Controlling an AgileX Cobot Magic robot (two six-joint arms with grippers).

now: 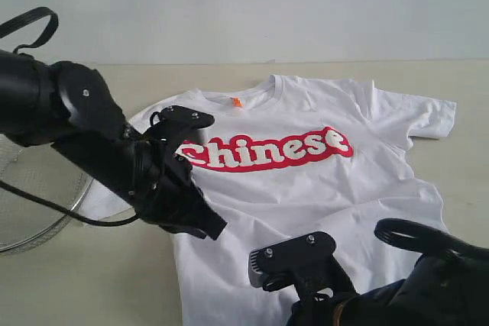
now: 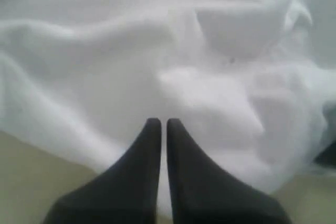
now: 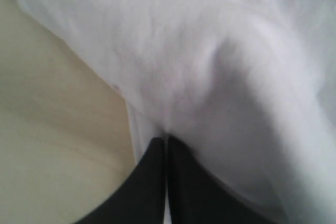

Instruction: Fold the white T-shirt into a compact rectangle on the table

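Right gripper (image 3: 167, 139), black, at 6 o'clock on the hem: 2 jaws closed on a pinch of cloth. Left gripper (image 2: 163, 121), at 9 o'clock by the sleeve: jaws likewise closed, but empty, above the cloth. White short-sleeved cotton T-shirt (image 1: 306, 188), red print up, lies spread on the pale beige wood-look table (image 1: 114, 288), collar toward 12 o'clock.

white T-shirt (image 1: 306, 188) sleeve partly hidden by left arm (image 1: 114, 158), basket (image 1: 30, 196) cut off
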